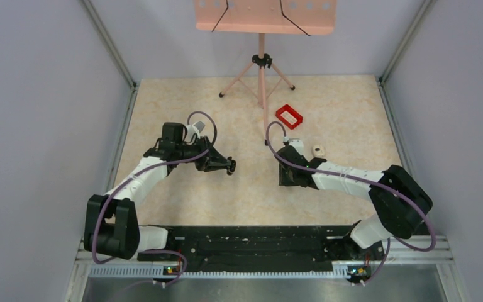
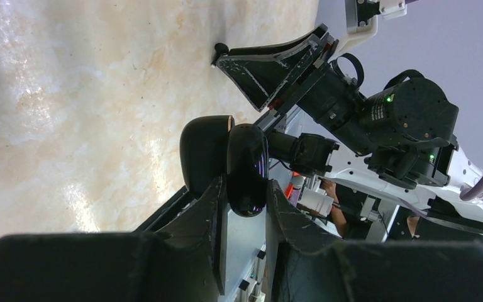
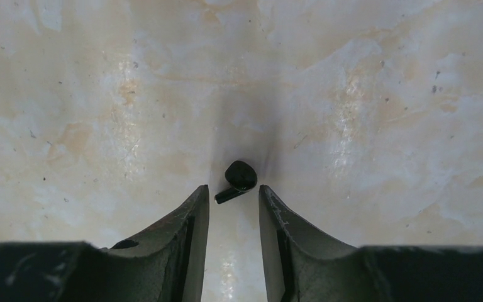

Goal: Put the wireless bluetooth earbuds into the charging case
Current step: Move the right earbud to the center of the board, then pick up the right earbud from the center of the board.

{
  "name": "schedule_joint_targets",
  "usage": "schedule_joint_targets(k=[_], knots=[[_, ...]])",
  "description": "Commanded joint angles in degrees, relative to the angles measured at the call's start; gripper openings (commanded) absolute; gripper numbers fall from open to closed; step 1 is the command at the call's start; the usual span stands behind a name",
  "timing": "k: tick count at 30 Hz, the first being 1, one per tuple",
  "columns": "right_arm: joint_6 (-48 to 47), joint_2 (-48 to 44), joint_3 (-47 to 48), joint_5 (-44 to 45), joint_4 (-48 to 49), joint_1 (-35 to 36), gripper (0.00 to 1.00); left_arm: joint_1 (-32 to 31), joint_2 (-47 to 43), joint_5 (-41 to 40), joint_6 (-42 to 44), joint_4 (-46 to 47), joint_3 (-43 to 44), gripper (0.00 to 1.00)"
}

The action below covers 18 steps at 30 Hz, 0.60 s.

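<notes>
White arm links [image 1: 135, 182], black joints [image 1: 116, 225], purple cables [image 1: 199, 112]

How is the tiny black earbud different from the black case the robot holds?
The earbud lies loose on the table; the charging case is pinched in the left gripper. The earbud has a round head and short stem; the charging case is a smooth pebble shape. The earbud looks narrower than the open right gripper's gap; the charging case fills the left gripper's. Both are black.
</notes>
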Motion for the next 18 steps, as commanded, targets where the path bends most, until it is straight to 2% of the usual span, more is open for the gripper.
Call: schedule_joint_targets(k=[1,7,18], knots=[[9.1,0.0,2.5,-1.9,-1.6,-0.4,0.35,-0.4,0.1,0.0,0.0,2.6,2.7,0.00],[20.4,1.8,2.7,-0.2,-3.3,-0.7,0.36,-0.6,-0.2,-0.2,-0.2,2.9,2.1,0.00],[24.2,3.5,2.8,4.5,-3.8,-1.4,0.34,-0.7,-0.6,0.1,-0.4,3.6,1.7,0.00]])
